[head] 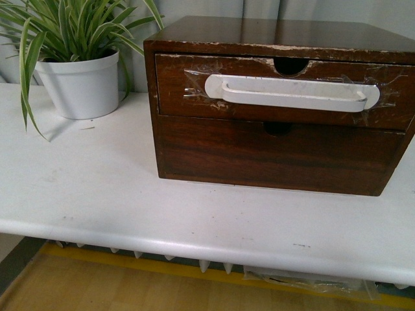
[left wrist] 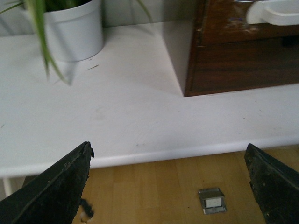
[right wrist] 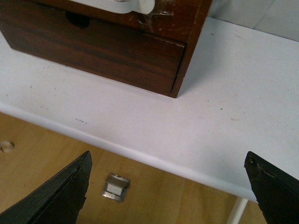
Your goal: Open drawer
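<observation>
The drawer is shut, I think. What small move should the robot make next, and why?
Probably advance the right gripper toward the white handle. The drawer looks closed, the gripper hangs open before the table edge, touching nothing, and the handle lies right of centre in the front view.

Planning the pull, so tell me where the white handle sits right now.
In the front view the white handle runs across the upper drawer of the wooden box, right of centre, below the half-round notch and right of the potted plant.
</observation>
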You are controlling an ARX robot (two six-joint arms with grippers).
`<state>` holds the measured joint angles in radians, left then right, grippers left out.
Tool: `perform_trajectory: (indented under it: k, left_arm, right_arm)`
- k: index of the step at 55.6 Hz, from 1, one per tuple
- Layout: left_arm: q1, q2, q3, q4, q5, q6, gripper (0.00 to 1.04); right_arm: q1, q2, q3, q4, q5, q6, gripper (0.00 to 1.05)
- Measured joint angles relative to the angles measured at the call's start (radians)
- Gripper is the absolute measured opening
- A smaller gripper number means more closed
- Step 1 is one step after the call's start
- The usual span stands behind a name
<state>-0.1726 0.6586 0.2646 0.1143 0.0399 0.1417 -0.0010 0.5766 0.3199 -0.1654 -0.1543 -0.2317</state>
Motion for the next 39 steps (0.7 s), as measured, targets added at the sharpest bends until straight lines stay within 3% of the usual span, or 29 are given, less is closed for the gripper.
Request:
perform_trajectory:
  k: [17,33,39]
  left_arm:
    - [-0.117,0.484,0.286,-0.011,0.148,0.364,0.99]
    - [-0.253,0.764,0.638,-0.188,0.246,0.629,0.99]
    - [-0.267,0.868,0.760,-0.213,0.266,0.661,0.99]
  right_arm:
    - [0.046,0.373,0.270,-0.014,-0.041,-0.245,0.96]
    - [0.047,0.568,0.486,-0.196,-0.135,-0.450,0.96]
    - [0.044,0.621,0.535,-0.250,-0.155,-0.521,0.96]
